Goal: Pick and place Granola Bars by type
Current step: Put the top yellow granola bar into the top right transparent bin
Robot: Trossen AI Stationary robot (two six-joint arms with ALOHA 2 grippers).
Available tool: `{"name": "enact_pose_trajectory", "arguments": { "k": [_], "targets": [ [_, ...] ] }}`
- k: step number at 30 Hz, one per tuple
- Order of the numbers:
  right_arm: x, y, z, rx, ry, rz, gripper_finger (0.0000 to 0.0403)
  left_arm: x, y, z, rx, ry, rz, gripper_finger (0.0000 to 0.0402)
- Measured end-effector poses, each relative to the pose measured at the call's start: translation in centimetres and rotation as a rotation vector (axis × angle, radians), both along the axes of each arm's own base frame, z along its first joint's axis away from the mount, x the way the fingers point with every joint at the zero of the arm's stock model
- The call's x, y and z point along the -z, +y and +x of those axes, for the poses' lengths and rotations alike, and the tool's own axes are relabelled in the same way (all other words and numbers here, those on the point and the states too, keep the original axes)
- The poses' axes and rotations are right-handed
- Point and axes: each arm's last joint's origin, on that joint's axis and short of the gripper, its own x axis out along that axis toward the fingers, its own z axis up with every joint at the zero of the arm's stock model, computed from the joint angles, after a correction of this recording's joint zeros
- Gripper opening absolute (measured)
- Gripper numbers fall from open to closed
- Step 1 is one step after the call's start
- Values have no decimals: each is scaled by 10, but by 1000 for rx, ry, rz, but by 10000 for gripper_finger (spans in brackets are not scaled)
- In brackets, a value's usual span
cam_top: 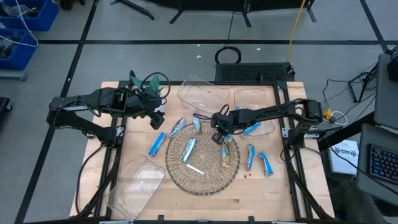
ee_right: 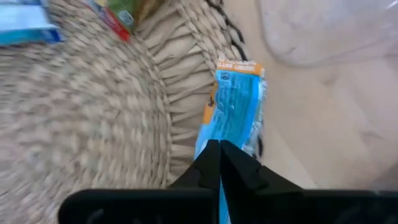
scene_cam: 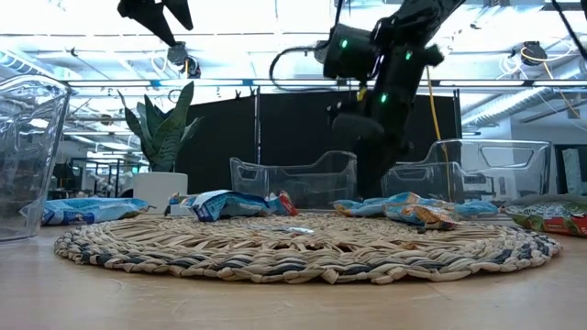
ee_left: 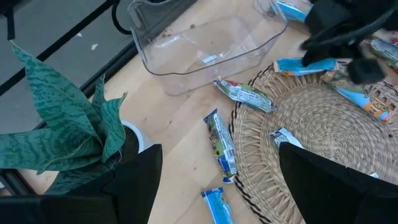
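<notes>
High view: my right claw (cam_top: 219, 134) hangs over the upper right edge of the woven mat (cam_top: 202, 180), just beside the mat's rim. Right wrist view has my two fingers (ee_right: 219, 163) pressed together, tips touching, holding nothing, just above a blue bar (ee_right: 233, 106). That bar lies across the mat's rim, part on the weave and part over the bench (ee_right: 336, 143).

My left claw (cam_top: 155, 116) waits well left of the mat, near the plant (cam_top: 149, 83); its fingers (ee_left: 134, 180) stand wide apart with nothing between them.

Other bars are scattered around the mat: a silvery-blue one (cam_top: 188, 149) on the weave, a brownish one (cam_top: 225, 155) on the mat's right part, two blue ones (cam_top: 157, 144) left of the mat, and two more (cam_top: 265, 163) right of it. A white stick (cam_top: 195, 170) lies on the mat too.

Clear bins sit around the mat: two (cam_top: 200, 96) beyond its far edge, one (cam_top: 134, 183) at its lower left. The right one of the far pair (cam_top: 264, 102) holds a blue bar (cam_top: 252, 129).
</notes>
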Motion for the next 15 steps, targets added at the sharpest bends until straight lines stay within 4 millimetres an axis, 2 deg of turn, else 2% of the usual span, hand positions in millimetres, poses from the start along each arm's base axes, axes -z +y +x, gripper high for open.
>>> {"name": "enact_pose_trajectory", "arguments": {
  "k": [6, 11, 15],
  "targets": [
    [-41, 11, -12, -48, -130, -20, 2, -1, 1, 0, -21, -5, 47, 324],
    [-46, 11, -11, -145, -160, -12, 19, -3, 2, 3, -24, -43, 54, 324],
    [-43, 10, -8, -150, -176, 65, 71, -4, 2, 5, -17, -62, 50, 324]
  ]
}}
